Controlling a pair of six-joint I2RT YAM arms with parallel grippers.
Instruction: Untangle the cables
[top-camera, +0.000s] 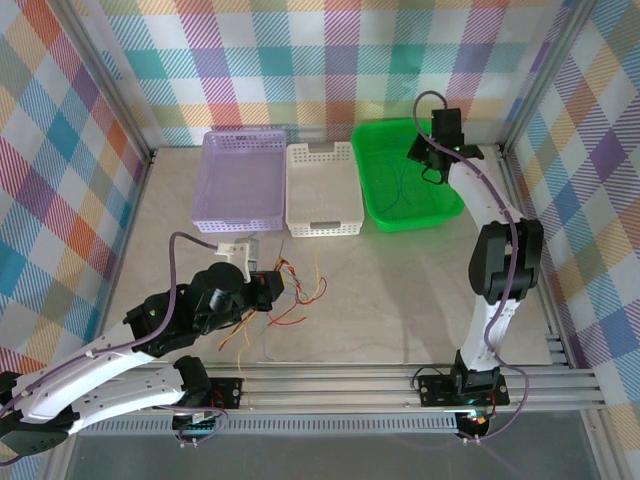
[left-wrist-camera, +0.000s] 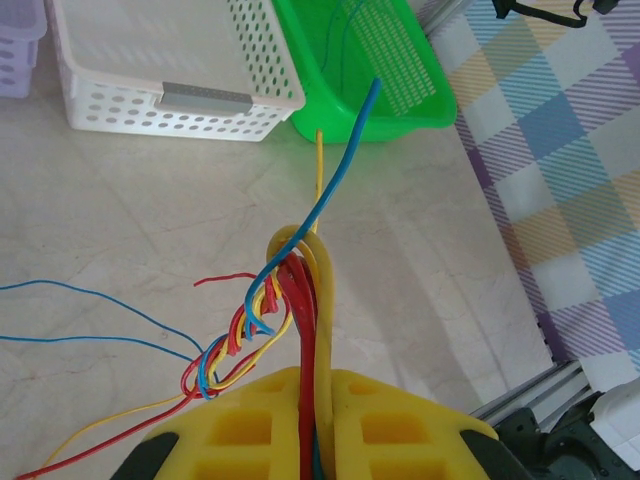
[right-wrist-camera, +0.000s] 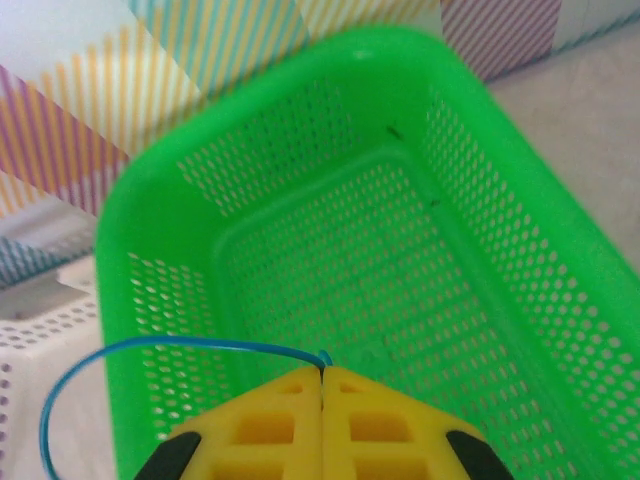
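The left tool (left-wrist-camera: 318, 400) is clamping a twisted bundle of red, yellow and blue cables (left-wrist-camera: 255, 325). The bundle is spreading over the surface (top-camera: 400, 300) on the near side of the white basket (top-camera: 322, 228), with loose ends fanning outward. The right tool (right-wrist-camera: 322, 378) is hanging above the green basket (right-wrist-camera: 560, 300), its jaws pressing together on a single blue cable (right-wrist-camera: 150, 345) that is arcing leftward.
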